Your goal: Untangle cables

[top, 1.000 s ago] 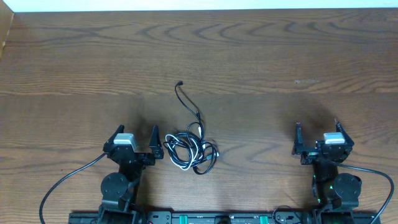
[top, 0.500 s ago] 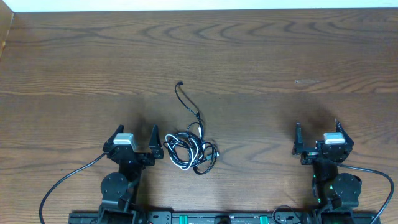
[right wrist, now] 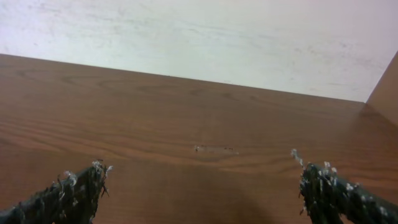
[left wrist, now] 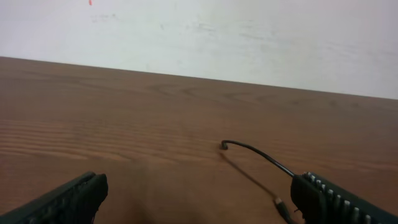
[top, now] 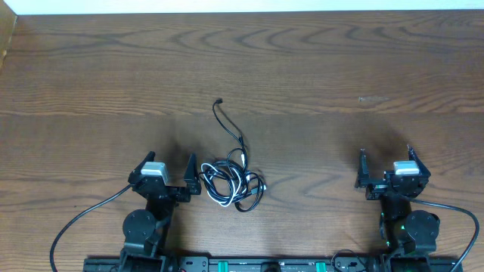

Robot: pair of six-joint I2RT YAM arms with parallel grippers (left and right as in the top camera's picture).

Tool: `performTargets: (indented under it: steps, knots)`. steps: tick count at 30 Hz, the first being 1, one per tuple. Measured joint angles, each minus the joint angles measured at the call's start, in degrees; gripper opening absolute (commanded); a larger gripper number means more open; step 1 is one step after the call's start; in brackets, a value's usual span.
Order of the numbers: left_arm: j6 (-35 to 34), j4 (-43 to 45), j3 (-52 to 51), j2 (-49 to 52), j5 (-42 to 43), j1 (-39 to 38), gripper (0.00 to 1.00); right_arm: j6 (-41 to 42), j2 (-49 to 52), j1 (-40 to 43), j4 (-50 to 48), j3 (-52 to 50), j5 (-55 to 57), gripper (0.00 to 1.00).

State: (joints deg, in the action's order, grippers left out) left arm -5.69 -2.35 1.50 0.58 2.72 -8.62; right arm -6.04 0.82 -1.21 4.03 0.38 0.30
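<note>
My left gripper (top: 169, 162), spread wide and empty, sits just left of the cables (top: 231, 181); I should pinch one outer loop only. My right gripper (top: 386, 156) is equally wide, empty.

Whole scene is basically one big wooden table (top: 318, 60), dark brown, with bold wavy grain running side to side. The top has a soft sheen and the light looks even and diffuse, no hard shadows anywhere. Along the far edge there's a plain white wall (left wrist: 249, 43), kinda smudgy and scuffed up, with a tiny red mark (left wrist: 89, 2) near the top in the left wrist view. There's a small pale scuff (top: 370, 99) on the wood, toward the far edge on the right half. At the far right corner a brown panel (right wrist: 384, 87) stands up along the right edge. A similar board (top: 6, 38) shows at the far left corner.
</note>
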Motion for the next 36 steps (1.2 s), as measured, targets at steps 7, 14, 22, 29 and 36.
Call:
performTargets:
  steps: [7, 14, 22, 29, 36]
  knots:
    - [0.0, -1.9, 1.14, 2.27, 0.37, 0.0, 1.0, 0.0, 0.0, 0.0, 0.0, 0.0, 0.04, 0.99]
    - [0.0, -2.19, 6.03, 11.06, 0.39, 0.0, 1.0, -0.02, 0.0, 0.0, 0.0, 0.0, 0.2, 0.99]
    - [-0.02, -2.14, 14.84, 22.12, 2.12, 0.0, 1.0, 0.0, 0.0, 0.0, 0.0, 0.0, 0.35, 0.99]
    - [0.0, -8.02, 23.93, 32.13, 4.35, 0.0, 1.0, 0.0, 0.02, 0.0, 0.0, 0.0, 0.5, 0.99]
    - [0.0, -16.06, 34.36, 40.57, 6.08, 0.0, 1.0, 0.0, 0.02, 0.0, -0.02, 0.0, 0.57, 0.99]
